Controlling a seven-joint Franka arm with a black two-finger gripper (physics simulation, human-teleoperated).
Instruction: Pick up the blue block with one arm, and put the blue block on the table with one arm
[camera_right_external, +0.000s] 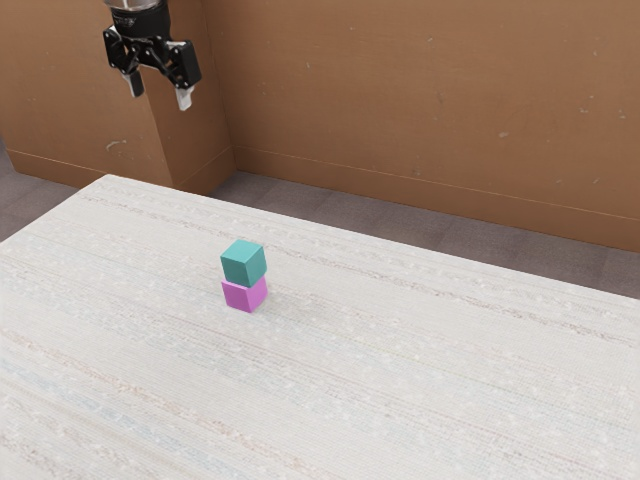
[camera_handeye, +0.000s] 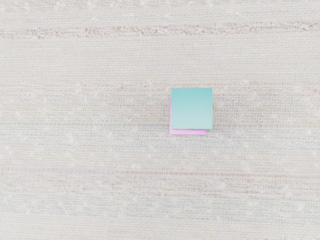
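Table (camera_right_external: 420, 390): woven, cloth-like, matt. Blue block (camera_right_external: 243, 264) and pink block (camera_right_external: 243, 294): smooth, matt. Far wall (camera_right_external: 400, 110): smooth, lightly scuffed.

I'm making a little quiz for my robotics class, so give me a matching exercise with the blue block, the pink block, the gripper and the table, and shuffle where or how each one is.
Things:
1. Blue block
2. Pink block
3. Gripper
4. Table

Places and states:
A. Bearing the two-block stack
B. Open, up in the air
C. On top of the stack
D. At the bottom of the stack

Right pairs: 1-C, 2-D, 3-B, 4-A
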